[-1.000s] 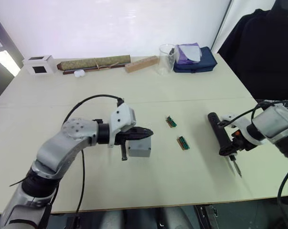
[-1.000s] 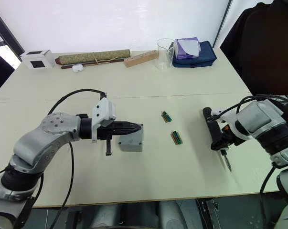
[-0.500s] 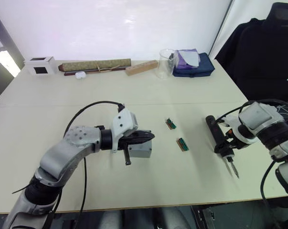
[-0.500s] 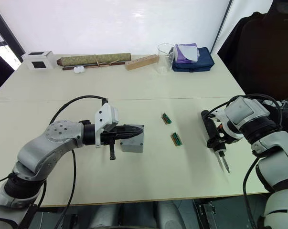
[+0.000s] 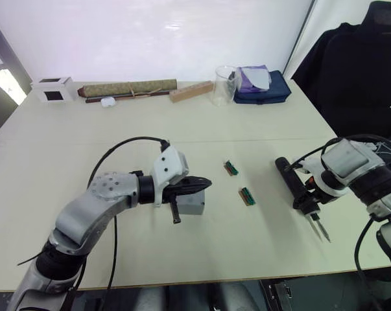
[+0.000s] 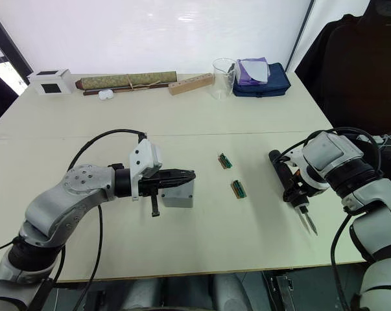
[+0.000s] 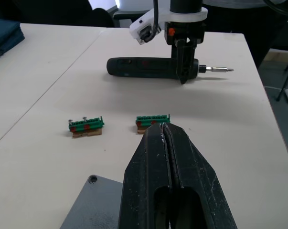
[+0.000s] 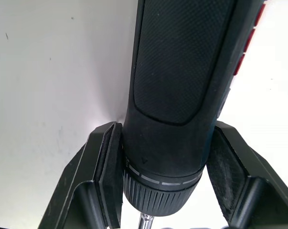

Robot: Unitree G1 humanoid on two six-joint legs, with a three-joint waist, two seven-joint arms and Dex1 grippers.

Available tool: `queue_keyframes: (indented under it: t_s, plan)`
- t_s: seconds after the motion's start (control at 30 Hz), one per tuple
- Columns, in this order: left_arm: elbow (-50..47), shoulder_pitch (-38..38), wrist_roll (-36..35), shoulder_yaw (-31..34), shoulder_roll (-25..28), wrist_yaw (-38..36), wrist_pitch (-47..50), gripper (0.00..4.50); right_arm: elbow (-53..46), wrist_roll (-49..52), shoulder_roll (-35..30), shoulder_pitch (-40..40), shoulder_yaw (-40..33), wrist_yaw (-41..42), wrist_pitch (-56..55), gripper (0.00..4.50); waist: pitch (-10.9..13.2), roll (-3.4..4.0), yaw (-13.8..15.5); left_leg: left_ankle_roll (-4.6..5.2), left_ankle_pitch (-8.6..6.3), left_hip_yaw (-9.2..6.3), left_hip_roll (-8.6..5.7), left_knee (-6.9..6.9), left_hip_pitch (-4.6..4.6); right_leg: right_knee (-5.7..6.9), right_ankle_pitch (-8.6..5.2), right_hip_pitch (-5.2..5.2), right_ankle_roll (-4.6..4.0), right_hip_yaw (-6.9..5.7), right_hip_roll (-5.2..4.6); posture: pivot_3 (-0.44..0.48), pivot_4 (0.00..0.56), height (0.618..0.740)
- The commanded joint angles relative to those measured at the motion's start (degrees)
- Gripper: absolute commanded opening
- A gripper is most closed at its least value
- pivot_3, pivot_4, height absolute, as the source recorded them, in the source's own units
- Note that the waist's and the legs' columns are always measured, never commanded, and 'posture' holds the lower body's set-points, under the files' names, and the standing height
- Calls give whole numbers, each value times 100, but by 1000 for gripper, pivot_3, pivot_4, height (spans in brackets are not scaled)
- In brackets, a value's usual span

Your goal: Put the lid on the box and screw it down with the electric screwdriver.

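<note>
My right hand (image 6: 299,196) is gripping the electric screwdriver (image 6: 287,188) near its bit end, one finger (image 8: 103,183) on each side of the black barrel just behind the collar. The tool is lying flat on the table (image 6: 201,116), its thin metal bit pointing back toward me and its butt end pointing away from my hand.

My left hand (image 5: 196,187) is hovering with its two fingers (image 7: 179,171) pressed together, holding nothing. It is reaching over the top of the grey box (image 5: 190,204), which is sitting on the table directly below my fingertips; I cannot tell whether the fingers are touching it. In the left wrist view a flat grey corner with a screw hole, which I take for the lid (image 7: 93,210), is lying just under my fingers.

Two small green connector pieces (image 5: 240,181) are lying between my two hands, a little beyond my left fingertips.
</note>
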Motion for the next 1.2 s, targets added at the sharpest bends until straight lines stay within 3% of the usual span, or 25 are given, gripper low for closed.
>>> queue_keyframes:
  t_s: [0.03,0.2,0.27,0.37,0.43,0.53,0.63,0.8,1.0,1.2]
  plan:
    - [80,-124,-37,168,69,-139,-121,0,734,236,394,-492,-741,-113,-376,2123,4,5,-48,0,0,5,0,0,0,-1,2,0,-4,4,-1,0,150,740]
    - [384,15,-210,548,187,-329,-170,0,921,788,538,-1059,-2274,-238,-280,2123,99,159,-111,1,1,28,-7,6,-35,21,17,-48,18,22,-6,0,150,740]
    - [576,-5,-249,712,264,-396,-167,0,681,1192,579,-1084,-3465,-442,-325,2123,108,175,-65,1,3,14,-7,9,-107,52,22,-126,26,16,-2,0,150,740]
    - [912,-61,-234,905,445,-584,-239,0,-362,1688,915,-743,-5055,-967,-506,2123,111,181,41,-4,7,9,-8,15,-205,96,17,-244,16,13,0,0,150,740]
    - [1208,-169,-186,943,573,-724,-284,0,-1633,1929,1589,-286,-6133,-1679,-943,2123,110,179,64,-6,8,13,-8,11,-219,97,16,-262,14,15,-3,0,150,740]
    - [1538,-314,-95,875,700,-926,-347,0,-3330,2257,2626,370,-6832,-2400,-1805,2123,110,180,57,-6,8,14,-11,19,-218,99,16,-254,15,15,-9,0,150,740]
    - [1758,-414,-64,823,741,-1105,-389,0,-4337,2527,3403,821,-6813,-2906,-2369,2123,113,184,57,-16,13,13,-19,23,-213,100,24,-245,27,15,-16,0,150,740]
    - [1851,-551,47,586,621,-1189,-355,0,-5794,2256,4401,2093,-5686,-3504,-3615,2123,112,184,29,-18,15,4,-17,21,-203,96,25,-231,28,9,-12,0,150,740]
    - [1688,-581,189,176,435,-1239,-304,0,-6371,2091,4316,2901,-4617,-3636,-4231,2123,112,184,24,-21,17,9,-18,24,-196,102,25,-230,28,15,-13,0,150,740]
    - [2183,-472,843,-343,315,-1253,-843,0,-6368,1976,4026,3238,-4067,-3632,-4635,2123,111,182,30,-22,17,5,-16,24,-189,101,24,-222,26,12,-9,0,150,740]
